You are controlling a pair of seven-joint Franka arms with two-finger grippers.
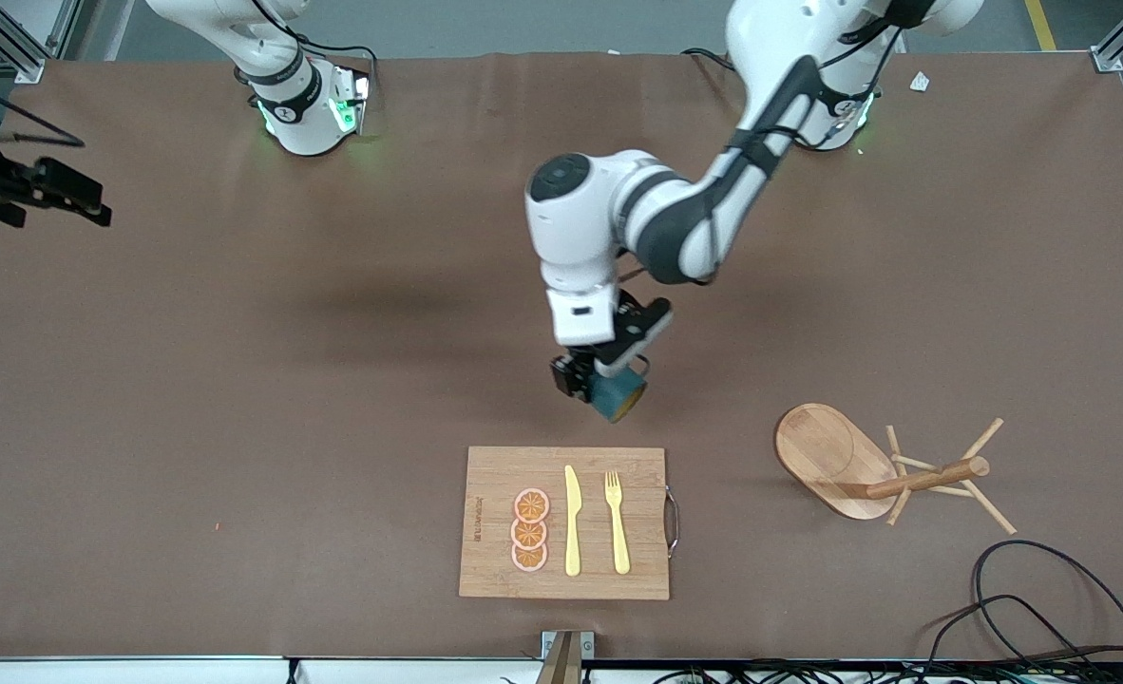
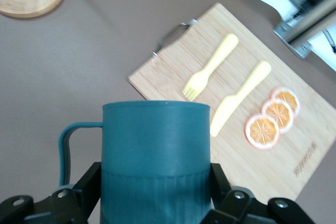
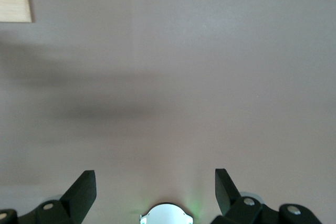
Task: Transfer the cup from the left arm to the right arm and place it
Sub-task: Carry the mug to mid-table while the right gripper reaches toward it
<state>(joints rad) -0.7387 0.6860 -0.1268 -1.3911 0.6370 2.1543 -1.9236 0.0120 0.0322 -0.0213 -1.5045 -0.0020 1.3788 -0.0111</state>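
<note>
Your left pincer [image 1: 598, 382] hides the base of the cup [image 1: 618, 394], pinching its ribbed teal sides above the bare counter [image 1: 238, 380] beside the wooden board [image 1: 495, 475]; its tan inside barely shows. Your right pincer [image 3: 155, 184], cut off at the counter's edge, waits spread wide.

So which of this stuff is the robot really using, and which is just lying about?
In use:
- cup, gripped by the left gripper over the table
- right gripper, open, waiting at the right arm's end

Lying about:
- wooden board with knife, fork, orange slices
- wooden mug rack
- cables
</note>
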